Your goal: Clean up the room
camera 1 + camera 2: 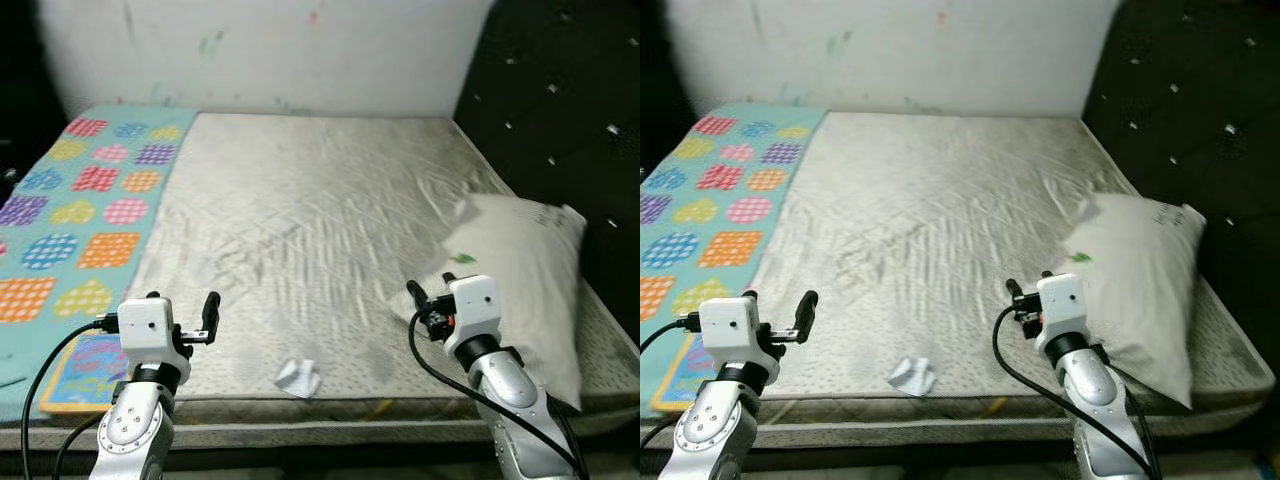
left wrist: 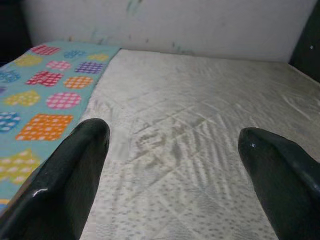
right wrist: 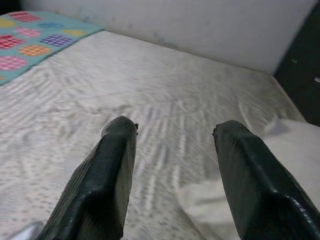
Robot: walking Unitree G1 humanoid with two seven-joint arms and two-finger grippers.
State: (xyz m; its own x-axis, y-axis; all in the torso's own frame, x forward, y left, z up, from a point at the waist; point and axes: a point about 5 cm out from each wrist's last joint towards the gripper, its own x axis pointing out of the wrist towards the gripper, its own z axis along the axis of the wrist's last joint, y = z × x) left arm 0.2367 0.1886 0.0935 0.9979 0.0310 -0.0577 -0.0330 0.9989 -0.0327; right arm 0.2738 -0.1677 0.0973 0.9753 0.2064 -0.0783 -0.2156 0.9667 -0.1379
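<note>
A bare grey mattress (image 1: 310, 210) lies before me. Near its front edge sits a small crumpled white scrap (image 1: 298, 377). A white pillow (image 1: 520, 270) rests on the right side, and a teal blanket (image 1: 90, 220) with coloured hearts and circles covers the left side. My left gripper (image 1: 183, 300) hovers open over the front left of the mattress, left of the scrap, holding nothing. My right gripper (image 1: 430, 285) stands open beside the pillow's near corner, right of the scrap, also holding nothing. The right wrist view has the pillow's edge (image 3: 300, 145) just off one finger.
A black tufted headboard (image 1: 560, 90) rises along the right side. A white marked wall (image 1: 270, 50) stands behind the bed. Black cables (image 1: 440, 375) loop from both wrists near the mattress's front edge.
</note>
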